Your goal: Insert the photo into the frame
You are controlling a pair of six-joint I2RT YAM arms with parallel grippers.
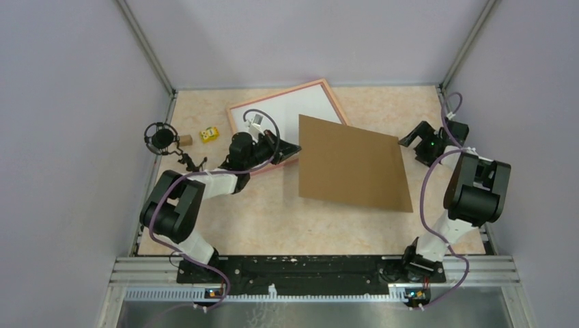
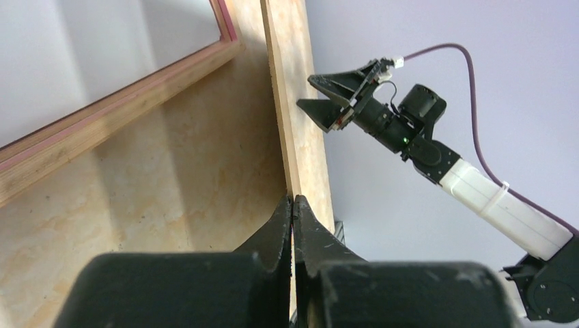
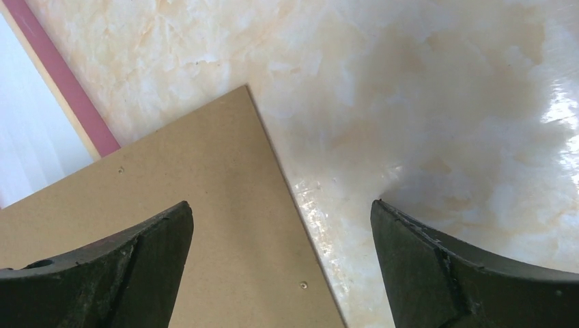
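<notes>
Photo (image 1: 283,109): white sheet inside frame (image 2: 136,96), beside left tool (image 2: 293,199) (pressed together); right tool (image 3: 280,212) spread; probably light, limp, slick, so pinch a border corner.

The cardboard board (image 1: 351,167) hides the frame's (image 1: 276,95) right corner from you, and the left arm (image 1: 240,149) hides its near one. The white sheet (image 1: 287,113) inside shows no print, so you can't tell what it is. From the left wrist you see the board only edge-on, running into the closed left pincer (image 2: 293,203). The picture's bottom edge cuts off the right pincer's (image 3: 280,208) spread fingers. The yellow item (image 1: 209,134) is too small to identify.
</notes>
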